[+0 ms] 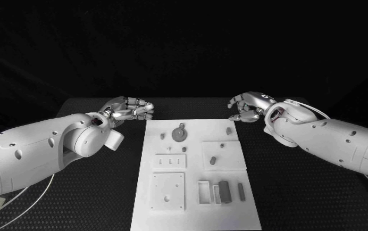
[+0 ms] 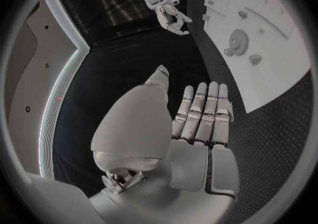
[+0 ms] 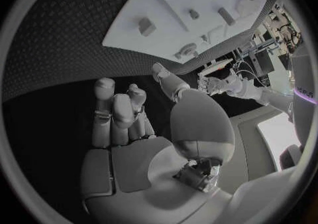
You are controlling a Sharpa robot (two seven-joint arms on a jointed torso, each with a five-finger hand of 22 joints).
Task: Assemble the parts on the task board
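The white task board (image 1: 195,209) lies lengthwise in the middle of the black table. Grey parts sit on it: a round toothed disc (image 1: 180,133) at the far end, a small peg (image 1: 229,131) to its right, a stub (image 1: 214,160) on a square plate, and a dark block (image 1: 225,191) beside a slim bar (image 1: 241,190) near the front. My left hand (image 1: 128,108) hovers off the board's far left corner, fingers straight and side by side (image 2: 199,123), holding nothing. My right hand (image 1: 249,106) hovers off the far right corner with loosely bent fingers (image 3: 122,112), also holding nothing.
Black textured tabletop (image 1: 291,188) runs along both sides of the board. The left wrist view shows the board (image 2: 278,70) with the disc (image 2: 237,38) and my right hand (image 2: 169,14) beyond it. The right wrist view shows the board (image 3: 199,17) and the disc (image 3: 187,50).
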